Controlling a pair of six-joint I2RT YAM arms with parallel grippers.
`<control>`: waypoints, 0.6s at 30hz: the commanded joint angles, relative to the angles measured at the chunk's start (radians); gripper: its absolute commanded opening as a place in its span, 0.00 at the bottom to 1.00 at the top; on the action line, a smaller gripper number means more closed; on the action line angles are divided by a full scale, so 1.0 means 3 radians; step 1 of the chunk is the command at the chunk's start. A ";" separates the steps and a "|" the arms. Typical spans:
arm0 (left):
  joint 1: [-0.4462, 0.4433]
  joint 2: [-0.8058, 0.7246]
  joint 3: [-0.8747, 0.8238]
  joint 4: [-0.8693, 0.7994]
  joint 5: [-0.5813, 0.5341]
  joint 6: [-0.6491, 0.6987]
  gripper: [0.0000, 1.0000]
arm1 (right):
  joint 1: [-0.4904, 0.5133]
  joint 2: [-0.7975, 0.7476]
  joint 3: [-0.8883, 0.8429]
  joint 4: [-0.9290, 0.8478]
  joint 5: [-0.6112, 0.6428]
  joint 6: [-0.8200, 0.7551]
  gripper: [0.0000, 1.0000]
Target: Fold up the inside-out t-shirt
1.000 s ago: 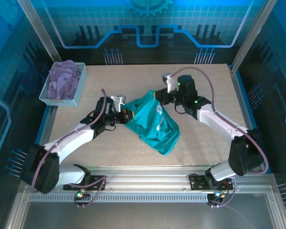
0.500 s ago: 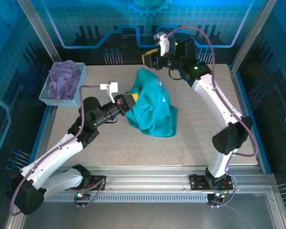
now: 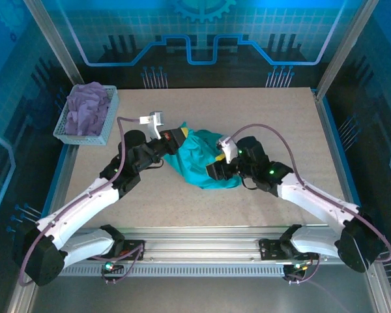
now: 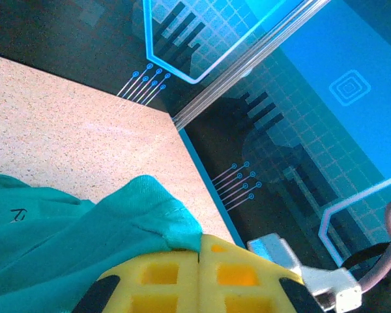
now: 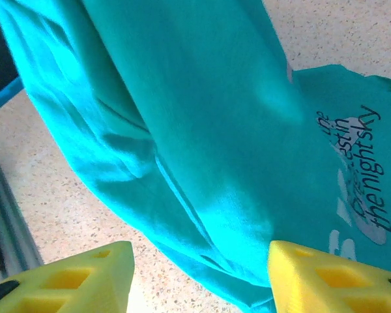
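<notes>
Two grips wanted, one made; inside-out t-shirt [image 3: 199,162] heaped on the table [image 3: 280,111]; pinched at its far-left edge in the clenched left gripper [image 3: 177,138]; straddled at the near fold by the right gripper [image 3: 214,171], spread, unclosed; likely next: close, lift apart, flatten.

Left arm [image 3: 85,202]: stretched from the near-left corner of the bench up and right toward the middle, white link sloping, dark wrist at the end. Left gripper [image 3: 177,138]: pointing right, yellow fingers [image 4: 182,280] pressed together, pinching a fold of the t-shirt [image 3: 195,160]. Right arm [image 3: 313,195]: reaching from the near-right corner, forearm running left toward the middle of the bench. Right gripper [image 3: 216,171]: pointing left, well above the bench top, jaws parted, yellow fingertips [image 5: 85,277] well apart, cloth edge hanging between, nothing clamped. Grippers near each other, not touching.
</notes>
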 commanded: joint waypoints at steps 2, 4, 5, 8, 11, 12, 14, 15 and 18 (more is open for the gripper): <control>-0.0010 -0.0076 -0.0030 -0.0068 -0.0080 -0.0023 0.00 | 0.0269 0.0048 -0.0037 0.0689 0.0503 -0.0287 0.57; -0.0012 -0.0090 -0.0020 -0.0106 -0.0102 -0.0018 0.00 | 0.0392 0.0042 -0.0053 0.0777 0.0662 -0.0455 0.50; -0.0012 -0.0091 -0.0018 -0.0118 -0.0112 -0.0013 0.00 | 0.0450 0.0038 -0.0071 0.0843 0.0734 -0.0516 0.46; -0.0011 -0.0081 0.0004 -0.0148 -0.0139 -0.0007 0.00 | 0.0595 -0.0020 -0.0147 0.0960 0.1067 -0.0629 0.45; -0.0012 -0.0052 0.0055 -0.0225 -0.0146 0.0009 0.00 | 0.0749 -0.0124 -0.0266 0.1064 0.1283 -0.0793 0.46; -0.0011 -0.0042 0.0074 -0.0241 -0.0145 0.0010 0.00 | 0.0774 -0.0132 -0.0280 0.1072 0.1245 -0.0831 0.45; -0.0008 -0.0030 0.0083 -0.0234 -0.0135 0.0010 0.00 | 0.0801 -0.0081 -0.0282 0.1123 0.1112 -0.0863 0.41; -0.0012 -0.0031 0.0088 -0.0231 -0.0134 0.0012 0.00 | 0.0803 -0.0022 -0.0264 0.1152 0.1061 -0.0856 0.38; -0.0008 -0.0040 0.0089 -0.0227 -0.0128 0.0015 0.00 | 0.0789 0.0194 -0.0185 0.1223 0.1006 -0.0859 0.31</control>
